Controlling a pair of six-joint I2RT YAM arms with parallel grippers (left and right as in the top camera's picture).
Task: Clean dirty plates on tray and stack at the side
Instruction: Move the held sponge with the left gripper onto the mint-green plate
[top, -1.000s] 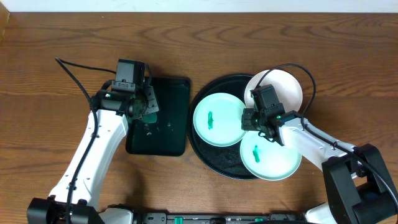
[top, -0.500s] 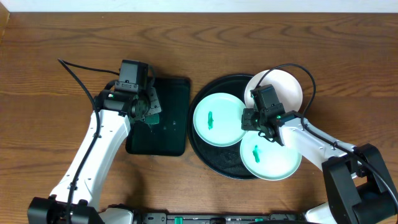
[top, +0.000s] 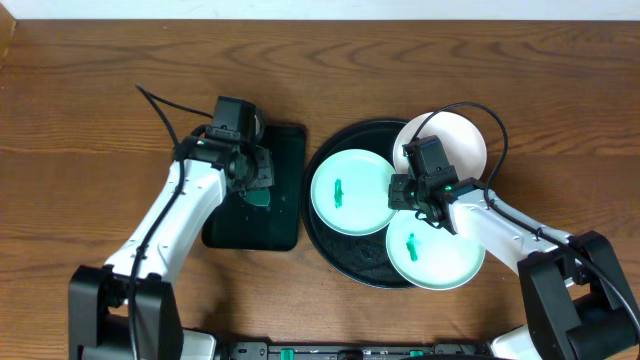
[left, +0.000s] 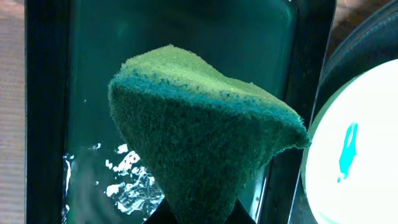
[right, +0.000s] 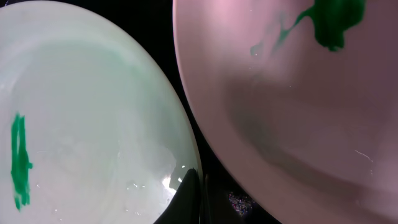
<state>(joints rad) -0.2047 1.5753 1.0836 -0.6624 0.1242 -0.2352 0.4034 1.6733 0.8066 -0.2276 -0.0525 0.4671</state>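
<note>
1. Currently we see the left gripper (top: 249, 173) clamped on a green sponge (left: 199, 143), which hangs over the rectangular tray (top: 283, 140). Water (left: 124, 180) glints in that tray, so we judge the sponge is held there to wet it or let it drip.
2. All three dirty plates lie on the round tray (top: 362, 262): the left mint plate (top: 350, 192), the lower mint plate (top: 435, 250) and the white plate (top: 445, 140). The white one reaches out over the tray's far rim. None is stacked at the side yet, and both mint plates show a green smear.
3. The right gripper (top: 402, 193) sits low at the right rim of the left mint plate, between it and the white plate. Its fingertips look close together in the right wrist view, but we cannot tell whether they pinch the rim or merely rest by it. We reckon it is placed there to steady the plate for scrubbing.
4. Next, we judge, the sponge must cross to the left mint plate, the one nearest the rectangular tray.
</note>
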